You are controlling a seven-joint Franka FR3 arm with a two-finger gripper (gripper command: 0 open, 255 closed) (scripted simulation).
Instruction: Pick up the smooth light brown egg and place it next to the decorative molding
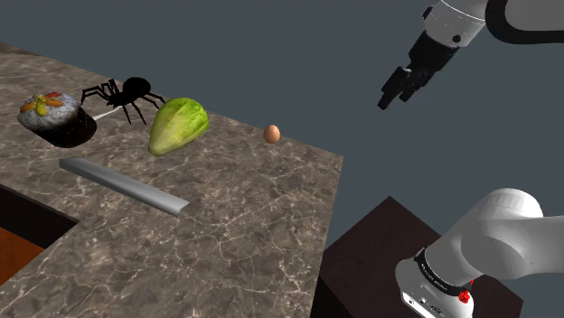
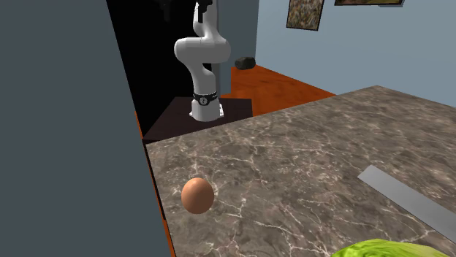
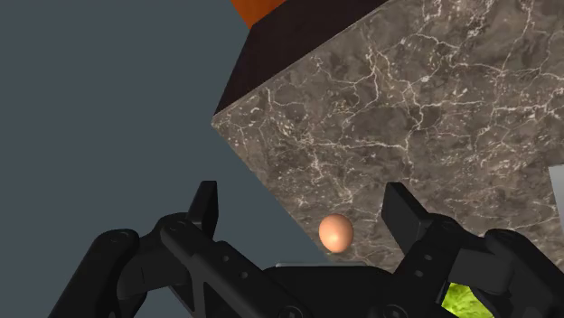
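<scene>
The smooth light brown egg (image 1: 271, 134) lies on the marble counter (image 1: 253, 208) near its far edge, close to the wall; it also shows as the egg (image 2: 197, 195) and the egg (image 3: 335, 232). The decorative molding (image 1: 124, 185) is a long grey strip lying flat toward the shoulder view's left front, seen too as the molding (image 2: 409, 200). My black gripper (image 1: 400, 88) hangs high in the air, well above and to the shoulder view's right of the egg. The gripper (image 3: 303, 210) is open, fingers apart, nothing between them.
A green lettuce head (image 1: 178, 125) lies between egg and molding. A black spider figure (image 1: 125, 94) and a dark roll with orange topping (image 1: 56, 118) sit at the far left. The counter ends in an edge toward the dark stand (image 1: 380, 262). A grey wall (image 2: 66, 131) borders the counter.
</scene>
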